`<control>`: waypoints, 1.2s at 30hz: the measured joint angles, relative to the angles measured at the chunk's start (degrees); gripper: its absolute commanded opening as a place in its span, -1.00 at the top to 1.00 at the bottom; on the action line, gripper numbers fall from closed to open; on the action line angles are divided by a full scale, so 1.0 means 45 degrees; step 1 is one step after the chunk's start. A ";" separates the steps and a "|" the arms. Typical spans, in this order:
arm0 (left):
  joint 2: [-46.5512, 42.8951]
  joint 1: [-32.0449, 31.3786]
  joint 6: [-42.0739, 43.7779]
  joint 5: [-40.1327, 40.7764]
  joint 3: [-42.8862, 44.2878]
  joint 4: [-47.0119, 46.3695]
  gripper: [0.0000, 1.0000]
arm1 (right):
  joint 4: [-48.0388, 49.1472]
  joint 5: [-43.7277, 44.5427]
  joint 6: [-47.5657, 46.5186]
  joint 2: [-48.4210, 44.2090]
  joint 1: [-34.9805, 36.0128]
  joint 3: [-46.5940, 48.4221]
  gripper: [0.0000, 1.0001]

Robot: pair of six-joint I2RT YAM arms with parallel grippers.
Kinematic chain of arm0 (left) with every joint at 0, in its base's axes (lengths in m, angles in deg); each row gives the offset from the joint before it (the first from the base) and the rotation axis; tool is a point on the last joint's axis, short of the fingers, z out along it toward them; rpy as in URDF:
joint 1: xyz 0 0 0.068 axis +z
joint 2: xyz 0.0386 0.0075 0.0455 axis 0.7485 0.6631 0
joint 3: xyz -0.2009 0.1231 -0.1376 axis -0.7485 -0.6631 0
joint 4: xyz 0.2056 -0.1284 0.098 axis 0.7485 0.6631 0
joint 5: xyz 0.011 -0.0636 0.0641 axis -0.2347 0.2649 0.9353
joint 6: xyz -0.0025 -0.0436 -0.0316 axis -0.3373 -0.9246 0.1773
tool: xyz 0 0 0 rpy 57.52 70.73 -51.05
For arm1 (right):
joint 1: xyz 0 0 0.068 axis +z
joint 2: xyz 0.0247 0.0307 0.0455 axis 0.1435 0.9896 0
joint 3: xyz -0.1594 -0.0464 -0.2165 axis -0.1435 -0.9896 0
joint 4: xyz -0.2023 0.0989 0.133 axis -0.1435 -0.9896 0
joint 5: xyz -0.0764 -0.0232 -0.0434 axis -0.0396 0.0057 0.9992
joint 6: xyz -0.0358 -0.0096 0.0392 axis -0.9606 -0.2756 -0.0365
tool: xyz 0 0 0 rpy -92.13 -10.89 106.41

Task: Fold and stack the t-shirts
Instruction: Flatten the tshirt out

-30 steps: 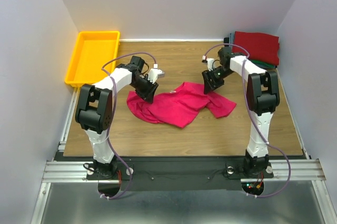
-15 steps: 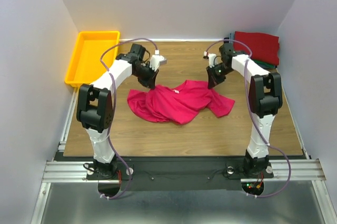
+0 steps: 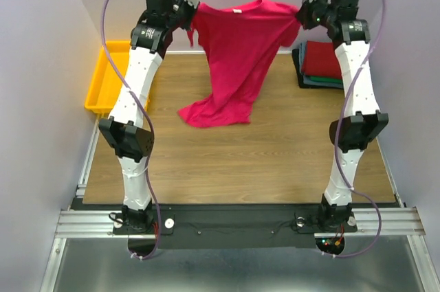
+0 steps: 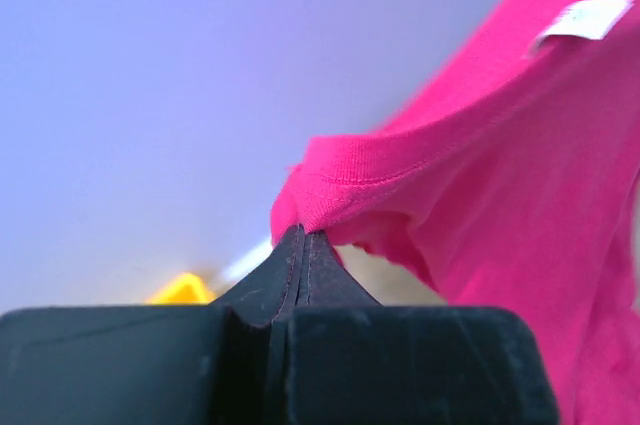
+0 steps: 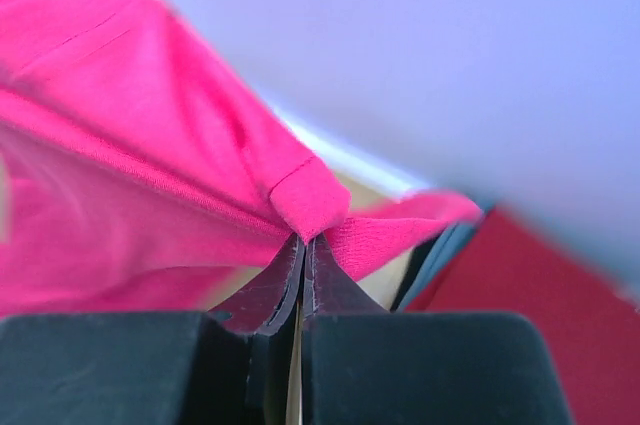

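The crimson t-shirt hangs high above the table, stretched between both raised arms, its lower end still resting on the wood. My left gripper is shut on the shirt's left shoulder, jaws pressed together. My right gripper is shut on the right shoulder. A white label shows at the collar. Folded t-shirts, dark red on top of teal and dark ones, sit stacked at the back right.
A yellow plastic tray stands at the back left of the wooden table. Grey walls close in on three sides. Purple cables loop up over both arms.
Both grippers closed on the crimson shirt's shoulders and rose from the table to high up, lifting and spreading the shirt, which lay crumpled before.
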 measured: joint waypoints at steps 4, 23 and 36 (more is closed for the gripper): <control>-0.1491 0.0058 0.0384 0.0495 -0.2142 -0.2390 1.00 | 0.1540 0.0287 0.0330 -0.1253 -0.0029 -0.0568 0.99; -1.3440 0.0078 0.6037 -0.3444 -2.0215 -0.0903 -0.48 | -0.0505 -0.1447 -0.6883 -1.4464 0.1107 -1.9054 -0.84; -1.2318 0.0068 0.4881 -0.2783 -2.0230 -0.0053 -0.02 | -0.0923 -0.1073 -0.6183 -0.8665 0.1117 -1.5951 -0.12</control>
